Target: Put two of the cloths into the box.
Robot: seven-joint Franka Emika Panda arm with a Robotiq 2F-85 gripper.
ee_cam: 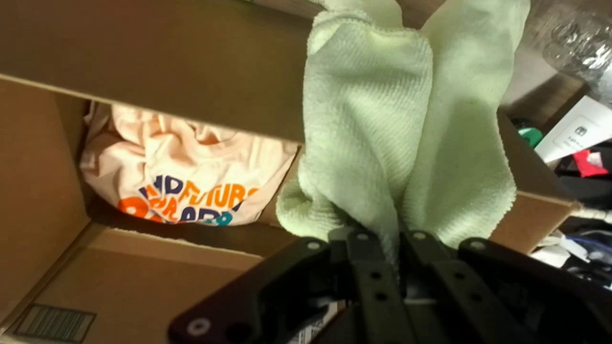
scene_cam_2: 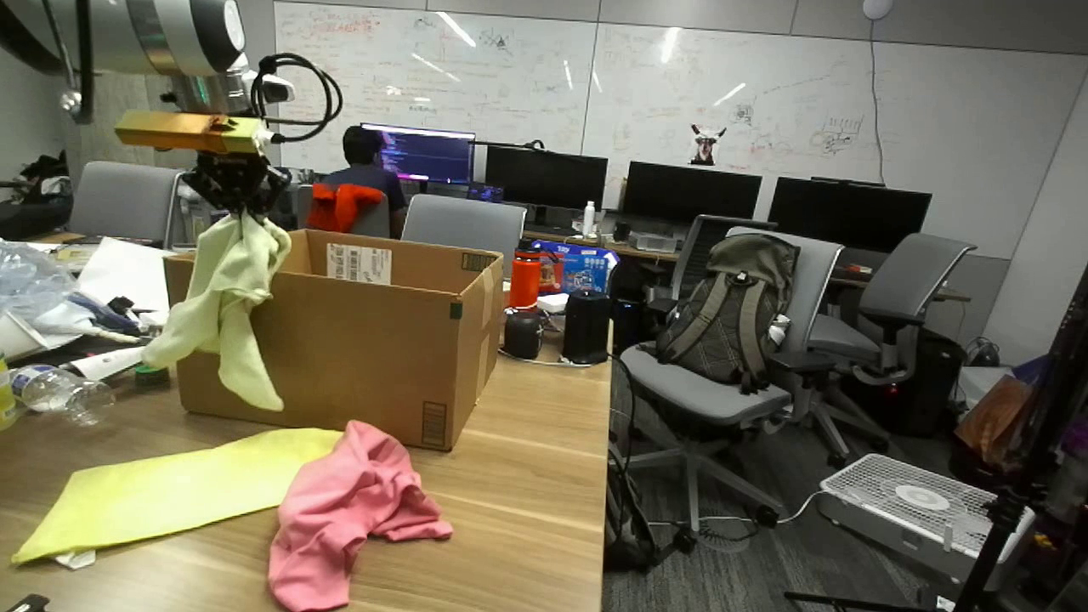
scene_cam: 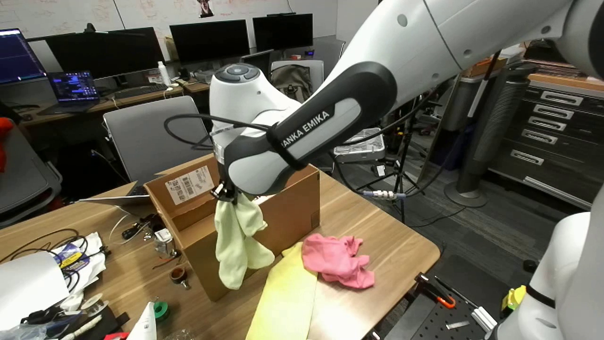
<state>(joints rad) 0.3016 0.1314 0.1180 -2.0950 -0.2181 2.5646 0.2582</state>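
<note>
My gripper is shut on a pale green cloth; in the wrist view the fingertips pinch a fold of that cloth. The gripper is above the open cardboard box, near one long wall. The cloth hangs down in front of that wall in both exterior views. A yellow cloth lies flat on the table beside the box. A crumpled pink cloth touches its end. A peach cloth with printed letters lies inside the box.
Cables, papers and small parts lie on the table beside the box. A plastic bottle and a green roll are near the yellow cloth. An orange bottle and a black cylinder stand behind the box.
</note>
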